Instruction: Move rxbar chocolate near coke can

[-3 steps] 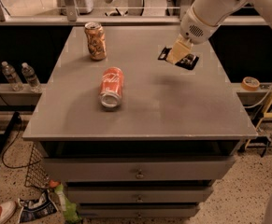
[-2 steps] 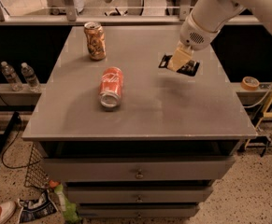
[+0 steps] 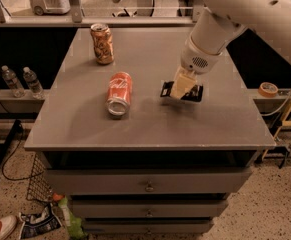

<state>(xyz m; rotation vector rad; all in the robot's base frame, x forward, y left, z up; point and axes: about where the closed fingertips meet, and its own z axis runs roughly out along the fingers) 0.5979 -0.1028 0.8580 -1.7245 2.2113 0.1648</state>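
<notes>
The coke can (image 3: 120, 93) is red with white script and lies on its side left of the middle of the grey table (image 3: 150, 126). The rxbar chocolate (image 3: 197, 92) is a flat black wrapper, held flat just above the table to the right of the coke can, about a can's length away. My gripper (image 3: 180, 91) comes down from the upper right on the white arm and is shut on the rxbar chocolate. Its tan fingers cover the bar's middle.
A tan-and-orange patterned can (image 3: 102, 44) stands upright at the table's back left. Two water bottles (image 3: 21, 81) stand on a ledge to the left. A roll of tape (image 3: 268, 89) lies on the ledge to the right. Drawers (image 3: 148, 186) sit under the tabletop.
My gripper has carried the rxbar chocolate from the table's back right towards the left and front, closer to the coke can. The cans have not moved.
</notes>
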